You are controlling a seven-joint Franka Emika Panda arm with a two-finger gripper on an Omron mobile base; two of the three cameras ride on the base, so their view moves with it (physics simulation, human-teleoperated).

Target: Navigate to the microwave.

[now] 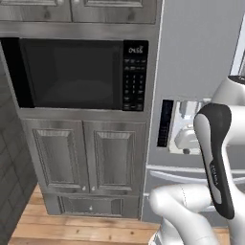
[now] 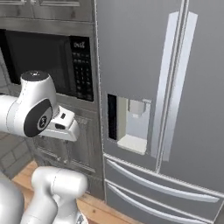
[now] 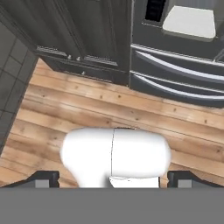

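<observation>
From the left base view, the microwave (image 1: 79, 74) sits built into a grey cabinet column, just left of centre and close ahead, its dark glass door facing the camera and its keypad strip (image 1: 135, 79) on its right side. Paired cabinet doors (image 1: 86, 155) stand directly below it and a drawer front under those, above the wooden floor (image 1: 72, 227). The grey fridge (image 1: 201, 72) stands touching the column on the right, with its dispenser recess partly behind the robot's arm.

From the right base view, the microwave (image 2: 48, 63) lies at the upper left, partly behind the arm, while the fridge (image 2: 157, 100) with its long handles and water dispenser (image 2: 131, 124) takes the middle and right.

In the hand view, the camera looks down at the floor planks (image 3: 109, 109), the cabinet foot (image 3: 83, 39) and the fridge drawers (image 3: 175, 74). The tool (image 3: 113, 179) shows two dark fingertips (image 3: 43, 178) set wide apart near the bottom corners, so it reads as open and carries nothing.

I judge the drive to be at its last stage: the base is near the microwave but seems offset slightly toward the fridge. The next move likely calls for a small shift left to square up with the door
</observation>
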